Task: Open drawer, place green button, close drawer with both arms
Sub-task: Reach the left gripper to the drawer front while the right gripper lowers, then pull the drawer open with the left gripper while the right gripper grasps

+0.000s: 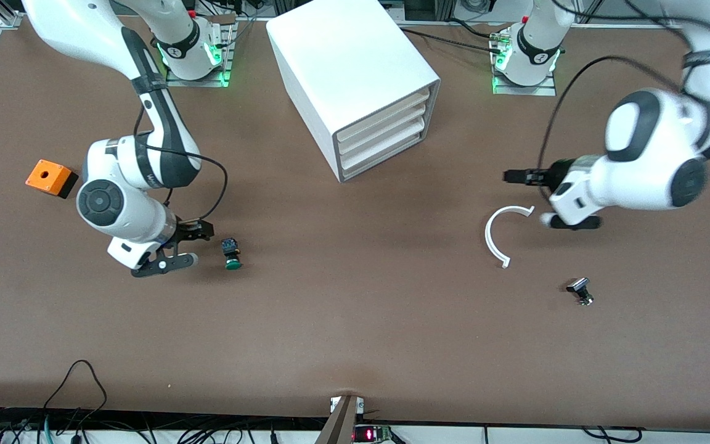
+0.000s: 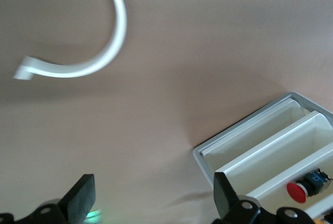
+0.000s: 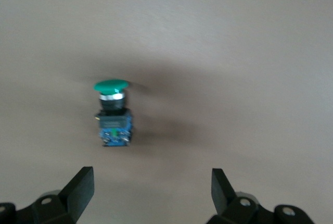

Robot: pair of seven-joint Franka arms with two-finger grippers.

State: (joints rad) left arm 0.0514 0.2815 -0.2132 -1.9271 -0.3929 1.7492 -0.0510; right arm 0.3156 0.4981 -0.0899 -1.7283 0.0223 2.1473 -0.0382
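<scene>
The button [image 1: 230, 253], green cap and black-blue body, lies on its side on the table toward the right arm's end; it also shows in the right wrist view [image 3: 112, 112]. My right gripper [image 1: 198, 245] is open and empty, well above the table a little way off from the button, and its jaws [image 3: 152, 185] are clear of it. The white cabinet [image 1: 342, 68] stands mid-table; its bottommost drawer [image 1: 383, 154] looks shut and also shows in the left wrist view [image 2: 250, 135]. My left gripper [image 1: 527, 197] is open and empty [image 2: 154, 193], over the table beside a white C-shaped piece.
The white C-shaped piece [image 1: 498, 234] lies near the left gripper. A silver-black knob [image 1: 580, 291] lies nearer the front camera. An orange box [image 1: 51, 177] sits at the right arm's end. A red-capped button [image 2: 304, 187] sits in an upper drawer.
</scene>
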